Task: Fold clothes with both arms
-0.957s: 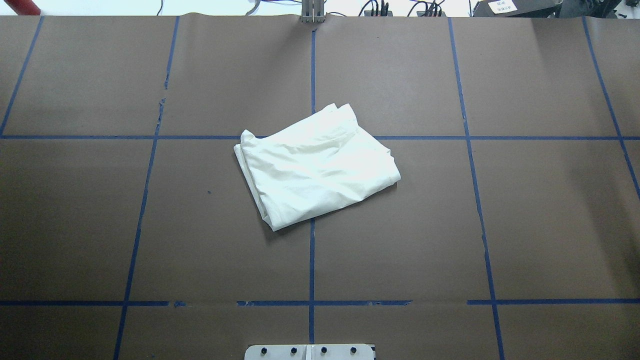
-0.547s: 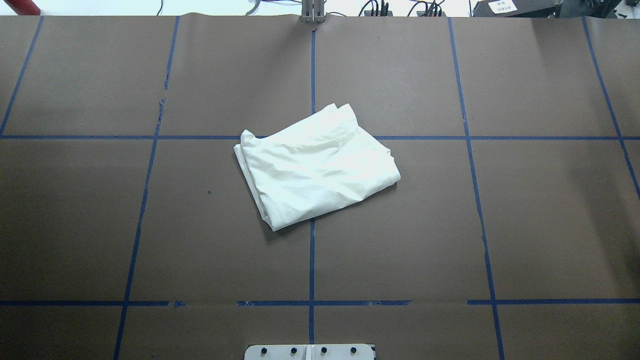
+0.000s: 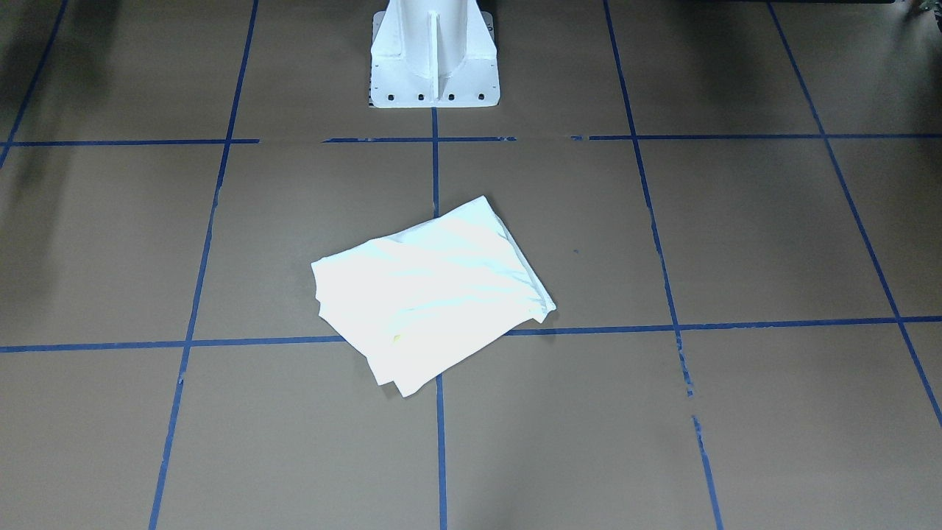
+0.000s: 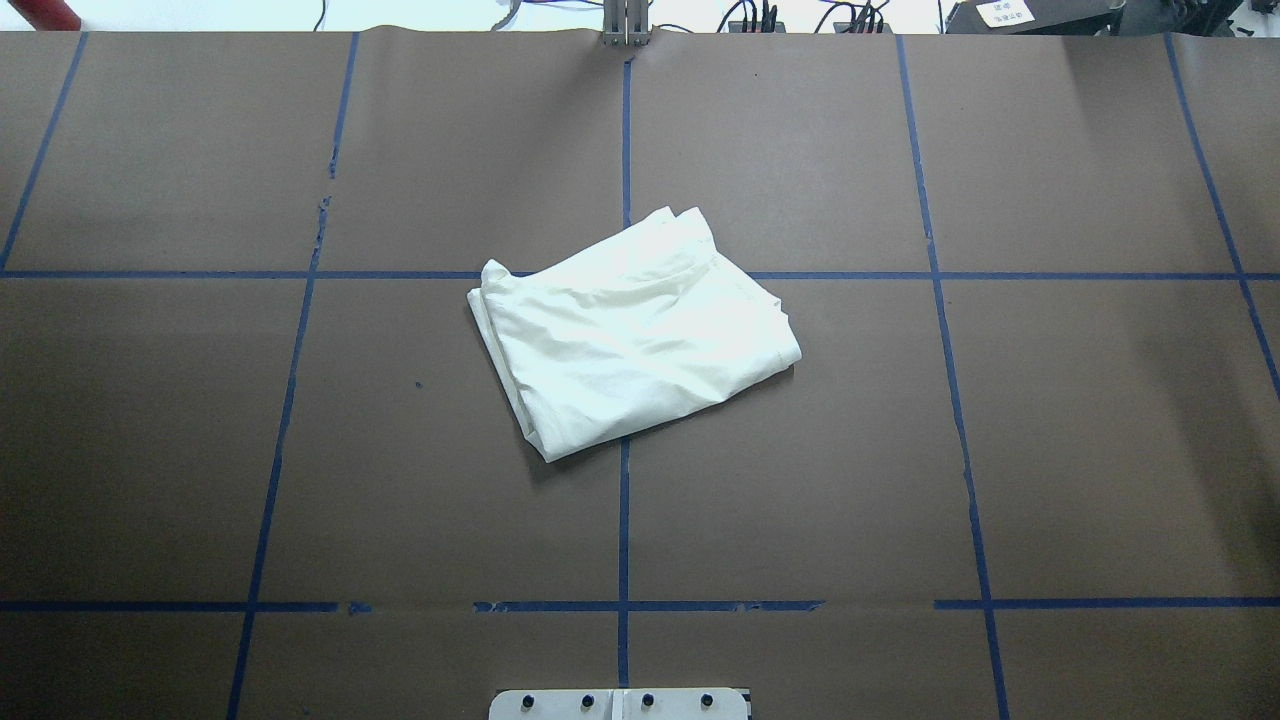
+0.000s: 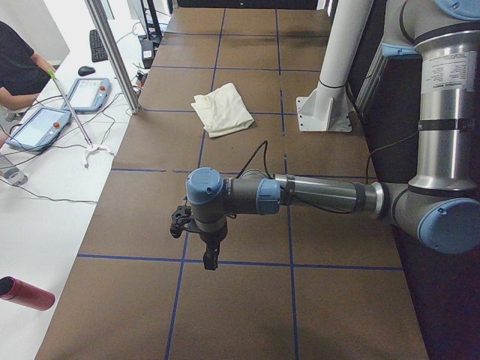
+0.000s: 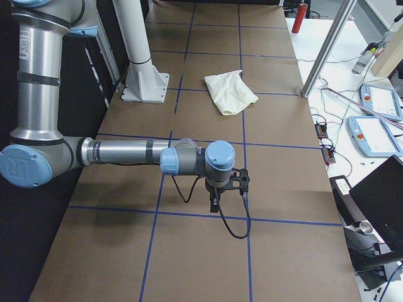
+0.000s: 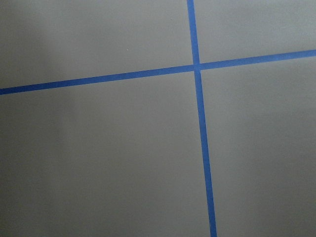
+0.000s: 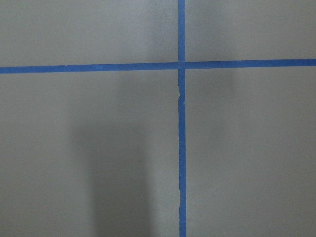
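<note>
The cream shirt [image 4: 630, 335] lies folded into a compact, slightly skewed rectangle near the table's middle. It also shows in the front view [image 3: 430, 294], the left side view [image 5: 223, 109] and the right side view [image 6: 231, 91]. Its print and lettering are hidden. My left gripper [image 5: 206, 251] hangs over bare table far from the shirt, towards the table's left end. My right gripper [image 6: 217, 201] hangs likewise towards the right end. Neither shows in the overhead or front view. I cannot tell whether either is open or shut. Both wrist views show only brown table and blue tape.
The white pedestal [image 3: 434, 59] stands at the robot's side of the table. Blue tape lines [image 4: 624, 500] grid the brown surface. A metal post [image 5: 112, 56] and a desk with tablets [image 5: 37, 127] flank the far side; a red bottle [image 5: 26, 292] lies there.
</note>
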{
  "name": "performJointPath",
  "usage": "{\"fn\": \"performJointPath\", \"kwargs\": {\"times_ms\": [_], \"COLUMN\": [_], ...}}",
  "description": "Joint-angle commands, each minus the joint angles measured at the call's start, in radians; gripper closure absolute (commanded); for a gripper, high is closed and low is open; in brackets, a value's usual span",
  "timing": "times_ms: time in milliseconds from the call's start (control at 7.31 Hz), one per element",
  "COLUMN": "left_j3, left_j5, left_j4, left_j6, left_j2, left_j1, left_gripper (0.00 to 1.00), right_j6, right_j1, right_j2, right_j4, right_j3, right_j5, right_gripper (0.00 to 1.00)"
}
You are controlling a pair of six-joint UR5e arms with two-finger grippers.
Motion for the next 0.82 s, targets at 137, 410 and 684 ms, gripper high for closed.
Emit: {"fn": "performJointPath", "kwargs": {"times_ms": [137,410,684], "left_j3": [-0.001,-0.001,-0.002], "left_j5": [0.000,0.000,0.001], "left_j4": [0.000,0.000,0.000], "left_j6": [0.000,-0.002,-0.002], "left_j2": [0.000,0.000,0.000], "left_j1": [0.000,0.000,0.000], "left_gripper": [0.00,0.00,0.00], "right_j6": [-0.008,-0.011,-0.009], "right_j1": [0.000,-0.002,-0.003], "right_j2": [0.000,0.000,0.002], "right_j4": [0.002,0.003,0.002], "right_j3": [0.002,0.003,0.009], "right_j5": [-0.009,-0.014,-0.040], "right_gripper": [0.00,0.00,0.00]}}
